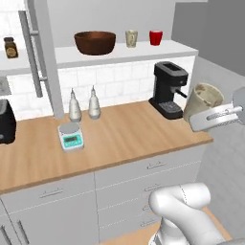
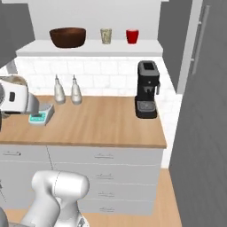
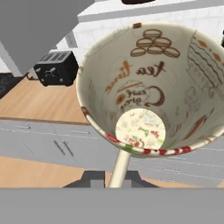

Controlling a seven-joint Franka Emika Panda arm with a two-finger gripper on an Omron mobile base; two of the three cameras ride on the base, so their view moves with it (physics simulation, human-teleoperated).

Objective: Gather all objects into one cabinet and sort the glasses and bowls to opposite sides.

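- The beige mug carries brown lettering and macaron drawings inside, with a red-and-white striped rim.
- Left of the black coffee machine: two white bottles, a teal-faced scale.
- Above it: dark brown bowl, speckled cream tumbler, red cup.

White tiled wall; wooden counter; grey drawers; wood floor.

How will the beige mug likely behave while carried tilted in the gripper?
The beige mug looks rigid, probably ceramic, so fragile if dropped. It flares wide above a narrow base, likely tippy when set down. Held by its thin handle, it may swing.
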